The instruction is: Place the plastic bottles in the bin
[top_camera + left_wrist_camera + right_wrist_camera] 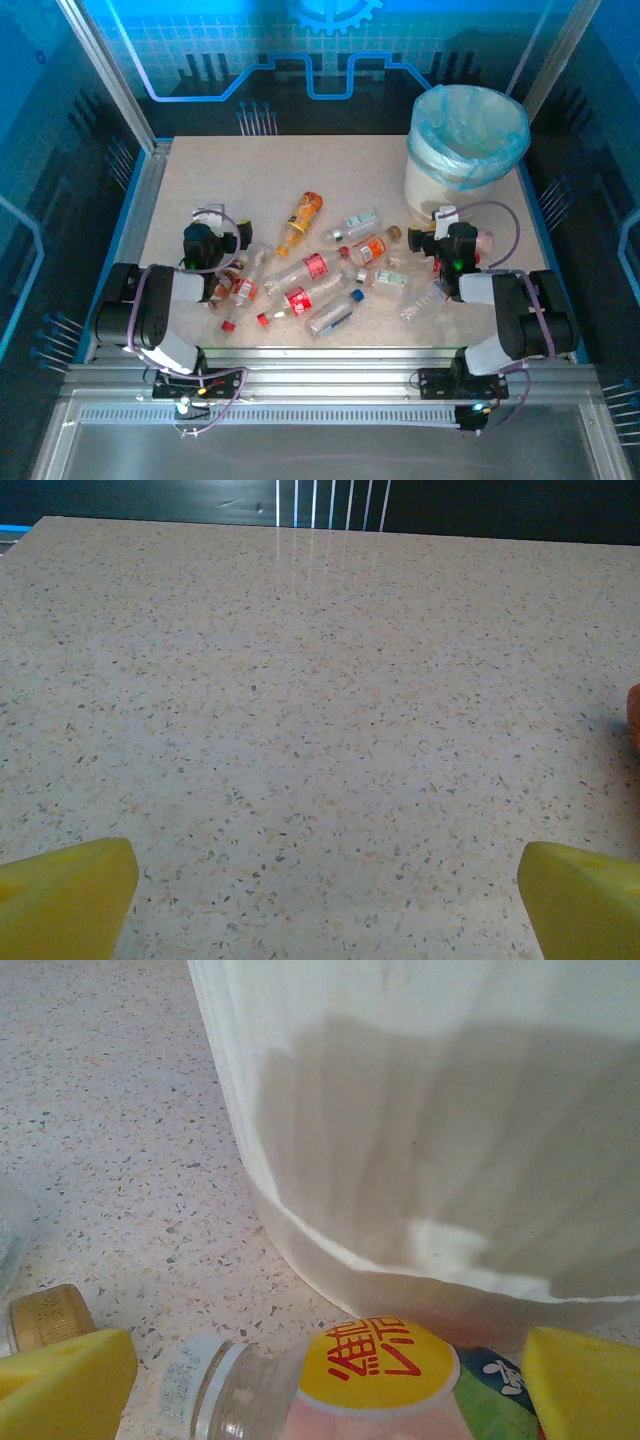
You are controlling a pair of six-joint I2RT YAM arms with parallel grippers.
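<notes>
Pink bottle (378, 1372) cut off below, orange bottle (634, 716) barely inside right edge.

A speckled beige tabletop (230, 180) carries a white bin (432, 190) lined in light blue at its far right corner. Across the near middle, plastic bottles (312, 268) lie scattered on their sides, an orange-yellow bottle (300, 222) farthest back and a pink bottle (380, 1410) just beside the bin's foot
</notes>
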